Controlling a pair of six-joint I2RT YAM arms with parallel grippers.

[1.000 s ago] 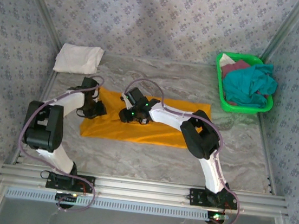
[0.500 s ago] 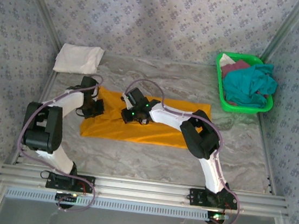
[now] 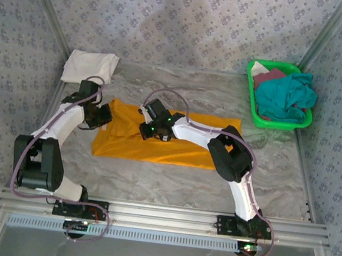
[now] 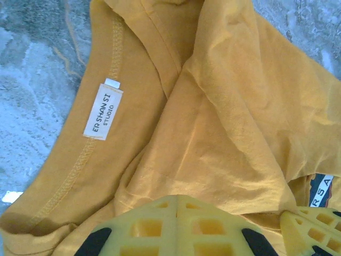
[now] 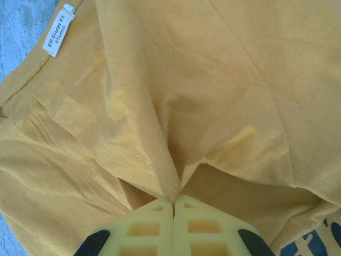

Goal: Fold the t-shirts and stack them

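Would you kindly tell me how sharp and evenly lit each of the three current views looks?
Top external view: soft, even light, no glare, a faint grey shadow on the patterned back wall, the mustard-orange cloth t-shirt crisp. Left wrist view: the white sewn label is sharp enough to read; the marble table looks bluish. Right wrist view: bright, the yellow lattice fingertips slightly soft.

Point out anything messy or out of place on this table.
The teal t-shirt spills over the green basket's rim rather than lying inside. The mustard-orange t-shirt's left end is bunched where the left gripper pinches it; the rest has creases too.
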